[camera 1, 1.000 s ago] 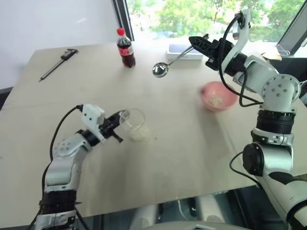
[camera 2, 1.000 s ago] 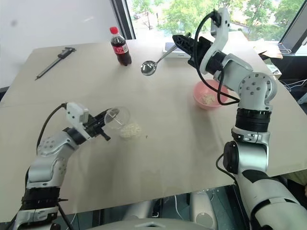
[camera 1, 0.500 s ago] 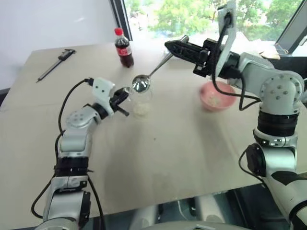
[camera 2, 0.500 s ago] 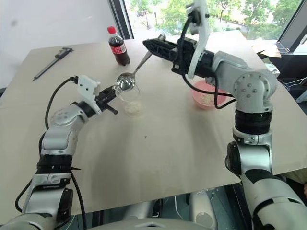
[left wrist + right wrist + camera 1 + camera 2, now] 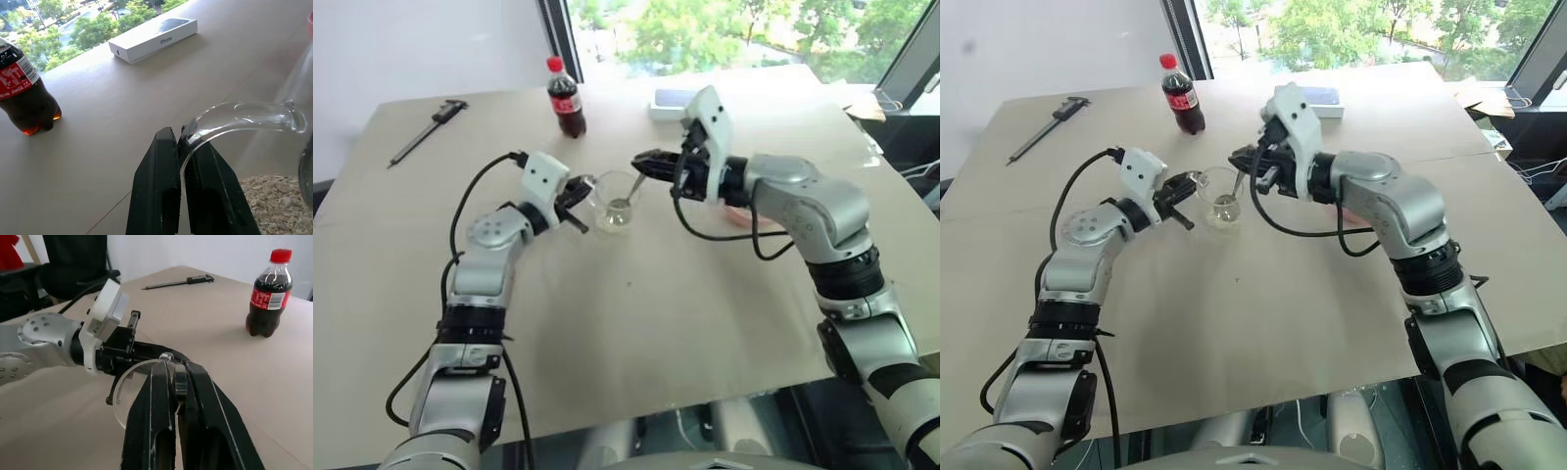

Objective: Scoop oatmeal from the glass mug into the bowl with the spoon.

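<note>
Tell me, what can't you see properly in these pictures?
- The bowl: right eye and left eye views, mostly hidden behind the right arm.
- The spoon: its head sits inside the glass mug, so any oatmeal on it cannot be seen.

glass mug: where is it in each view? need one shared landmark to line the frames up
Left eye: glass mug centre, between the two grippers.
Right eye: centre-left, spoon dipped inside.
Left wrist: handle pinched between the left gripper's fingers, oatmeal below.
Right wrist: rim behind the black fingers.
Shared landmark: cola bottle.
</note>
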`<move>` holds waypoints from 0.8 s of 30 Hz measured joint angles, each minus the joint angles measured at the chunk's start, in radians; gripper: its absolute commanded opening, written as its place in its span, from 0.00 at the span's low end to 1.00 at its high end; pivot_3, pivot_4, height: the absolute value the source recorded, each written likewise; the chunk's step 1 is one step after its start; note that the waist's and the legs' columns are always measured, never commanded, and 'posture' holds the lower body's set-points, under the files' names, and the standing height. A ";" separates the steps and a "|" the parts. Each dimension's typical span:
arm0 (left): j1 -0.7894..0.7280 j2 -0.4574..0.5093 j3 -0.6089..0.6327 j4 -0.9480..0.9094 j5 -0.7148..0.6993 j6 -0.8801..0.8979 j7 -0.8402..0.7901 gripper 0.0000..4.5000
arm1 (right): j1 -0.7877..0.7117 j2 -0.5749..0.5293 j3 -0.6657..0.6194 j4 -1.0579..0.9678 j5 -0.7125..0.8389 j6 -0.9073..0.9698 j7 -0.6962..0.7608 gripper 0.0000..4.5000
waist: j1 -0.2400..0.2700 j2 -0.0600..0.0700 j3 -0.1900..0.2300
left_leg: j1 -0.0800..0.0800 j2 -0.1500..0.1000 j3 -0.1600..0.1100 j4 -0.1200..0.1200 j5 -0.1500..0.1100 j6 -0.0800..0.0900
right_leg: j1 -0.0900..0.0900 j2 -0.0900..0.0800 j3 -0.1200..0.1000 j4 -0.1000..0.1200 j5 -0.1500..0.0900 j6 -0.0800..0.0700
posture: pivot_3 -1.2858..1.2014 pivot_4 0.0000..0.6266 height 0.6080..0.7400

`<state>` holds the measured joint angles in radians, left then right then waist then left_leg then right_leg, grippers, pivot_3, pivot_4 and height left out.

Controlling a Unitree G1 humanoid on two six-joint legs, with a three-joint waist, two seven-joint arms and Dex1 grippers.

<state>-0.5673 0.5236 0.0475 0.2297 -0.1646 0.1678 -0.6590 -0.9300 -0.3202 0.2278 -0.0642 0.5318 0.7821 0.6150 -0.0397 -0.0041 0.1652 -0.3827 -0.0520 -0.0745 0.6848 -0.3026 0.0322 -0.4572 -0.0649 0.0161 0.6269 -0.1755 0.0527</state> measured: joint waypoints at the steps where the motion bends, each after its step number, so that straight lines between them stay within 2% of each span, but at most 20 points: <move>1: -0.001 -0.001 0.000 0.000 0.001 0.000 0.000 0.01 | 0.002 0.003 0.004 0.000 -0.009 -0.003 0.001 0.00 | 0.000 0.000 0.000 | 0.000 0.000 0.000 0.000 0.000 0.000 | 0.000 0.000 0.000 0.000 0.000 0.000 | 0.52 0.24 1.00; 8: -0.009 -0.006 -0.012 0.001 0.006 0.000 0.000 0.01 | 0.043 0.029 0.032 0.000 -0.069 -0.037 0.012 0.00 | 0.000 0.000 0.000 | 0.000 0.000 0.000 0.000 0.000 0.000 | 0.000 0.000 0.000 0.000 0.000 0.000 | 0.52 0.24 1.00; 11: -0.009 -0.009 -0.015 0.002 0.005 0.000 0.000 0.01 | 0.057 0.079 -0.017 0.000 -0.041 0.040 -0.021 0.00 | 0.000 0.000 0.000 | 0.000 0.000 0.000 0.000 0.000 0.000 | 0.000 0.000 0.000 0.000 0.000 0.000 | 0.52 0.24 1.00; 15: -0.009 -0.011 -0.016 0.002 0.005 -0.002 -0.002 0.01 | 0.055 0.136 -0.133 0.001 0.027 0.192 -0.099 0.00 | 0.001 0.000 0.000 | 0.000 0.000 0.000 0.000 0.000 0.000 | 0.000 0.000 0.000 0.000 0.000 0.000 | 0.52 0.24 1.00; 24: -0.016 -0.042 -0.015 0.032 0.008 -0.034 0.018 0.01 | -0.072 0.233 -0.481 0.098 0.182 0.523 -0.321 0.00 | 0.000 0.000 0.000 | 0.000 -0.001 0.000 0.000 0.000 0.000 | 0.000 -0.001 0.000 0.001 0.000 0.000 | 0.52 0.24 1.00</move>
<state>-0.5834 0.4818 0.0329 0.2613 -0.1570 0.1337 -0.6411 -1.0024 -0.0867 -0.2533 0.0336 0.7133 1.3055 0.2938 -0.0392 -0.0040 0.1650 -0.3825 -0.0527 -0.0749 0.6853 -0.3025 0.0320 -0.4571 -0.0656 0.0162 0.6277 -0.1755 0.0527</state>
